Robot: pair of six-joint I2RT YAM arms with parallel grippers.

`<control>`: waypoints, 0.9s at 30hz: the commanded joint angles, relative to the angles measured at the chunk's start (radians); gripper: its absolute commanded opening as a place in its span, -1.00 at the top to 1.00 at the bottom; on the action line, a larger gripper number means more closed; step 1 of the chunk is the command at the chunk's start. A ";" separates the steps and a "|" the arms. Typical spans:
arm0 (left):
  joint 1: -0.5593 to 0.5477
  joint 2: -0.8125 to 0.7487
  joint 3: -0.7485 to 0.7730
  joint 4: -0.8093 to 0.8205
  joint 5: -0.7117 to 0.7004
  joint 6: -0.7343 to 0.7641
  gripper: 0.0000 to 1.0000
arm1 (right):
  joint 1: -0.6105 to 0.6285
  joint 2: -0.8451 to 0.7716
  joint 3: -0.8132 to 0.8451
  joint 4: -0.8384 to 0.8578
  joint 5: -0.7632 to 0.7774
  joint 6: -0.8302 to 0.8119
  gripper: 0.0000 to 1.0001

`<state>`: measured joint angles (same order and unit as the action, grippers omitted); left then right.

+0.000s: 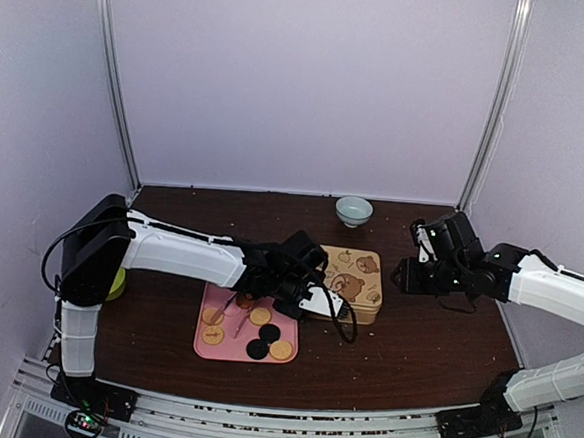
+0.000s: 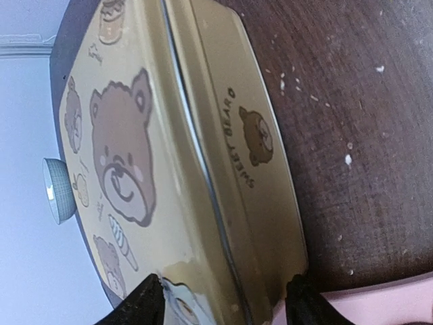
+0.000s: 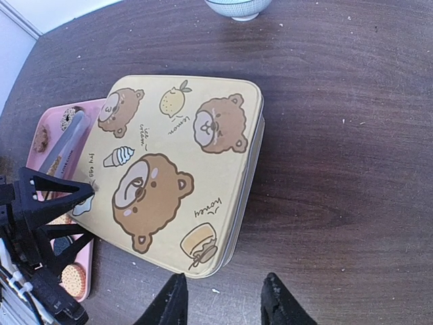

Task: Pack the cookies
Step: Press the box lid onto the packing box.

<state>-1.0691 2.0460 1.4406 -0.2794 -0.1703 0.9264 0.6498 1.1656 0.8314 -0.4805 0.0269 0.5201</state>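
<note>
The cookies [image 1: 260, 316] lie on a pink tray [image 1: 203, 351]; they are tan rounds with two black ones [image 1: 256, 349], and a few show at the tray's edge [image 3: 71, 277]. The gold bear tin [image 1: 360, 274] stands lid-on just right of the tray. My left gripper [image 1: 317, 296] is at the tin's left edge. In the left wrist view the tin's side wall [image 2: 264, 169] lies between its open jaws [image 2: 226, 301]. One fingertip [image 2: 145, 298] is over the lid and the other is by the base. My right gripper [image 3: 223, 301] hovers open over bare table beside the tin's corner [image 3: 203, 267].
A small pale bowl [image 1: 354, 210] stands at the back behind the tin. A yellow-green object [image 1: 117, 285] sits by the left arm's base. Crumbs dot the dark wood table [image 1: 424, 339]. White walls enclose three sides.
</note>
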 commanded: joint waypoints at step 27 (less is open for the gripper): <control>-0.025 -0.017 -0.110 0.120 -0.111 -0.122 0.57 | 0.073 0.256 -0.010 0.197 -0.094 0.088 0.46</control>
<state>-1.1000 2.0251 1.3354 -0.0811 -0.2649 0.8433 0.6991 1.3979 0.8894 -0.3645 -0.0422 0.5499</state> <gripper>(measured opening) 0.219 0.279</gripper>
